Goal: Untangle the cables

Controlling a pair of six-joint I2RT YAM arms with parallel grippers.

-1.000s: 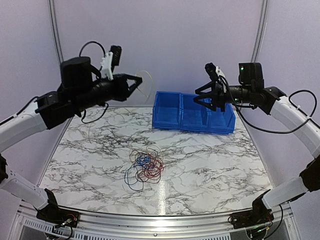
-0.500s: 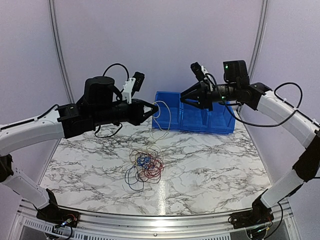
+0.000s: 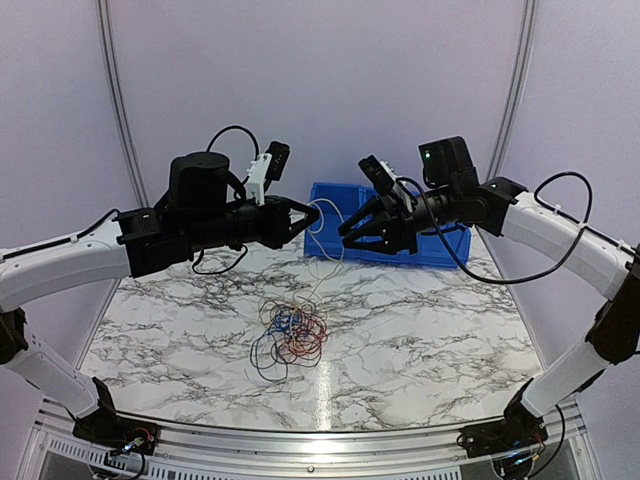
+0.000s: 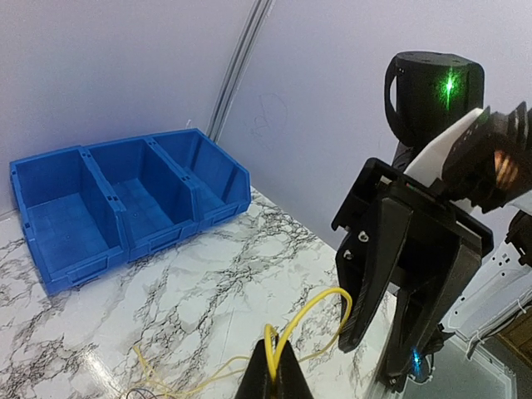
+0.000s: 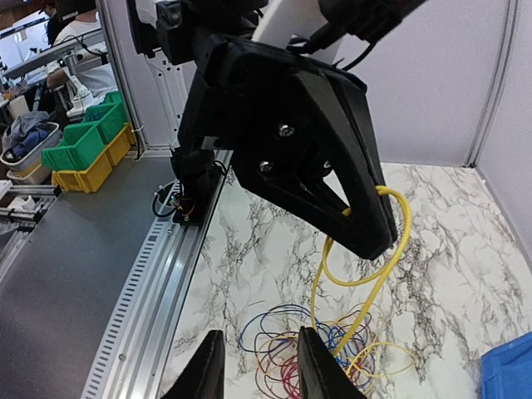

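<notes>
The cables (image 3: 290, 335) lie as a tangle of red, blue, dark and yellow loops on the marble table, also low in the right wrist view (image 5: 328, 353). My left gripper (image 3: 303, 221) is shut on a yellow cable (image 3: 327, 228), held high above the table. The cable loops out of its tips and trails down to the tangle. In the left wrist view the left gripper (image 4: 275, 356) pinches the yellow loop (image 4: 328, 303). My right gripper (image 3: 352, 232) is open and empty, just right of the loop. In its own view its tips (image 5: 262, 337) face the left gripper (image 5: 332, 179) and the yellow cable (image 5: 378, 274).
A blue three-compartment bin (image 3: 445, 245) stands at the back of the table behind the right gripper, also in the left wrist view (image 4: 50, 270). A metal rail (image 3: 300, 445) runs along the table's near edge.
My left gripper swung right with the yellow cable, then held still. My right gripper moved left and down, closing in on the raised yellow loop.
</notes>
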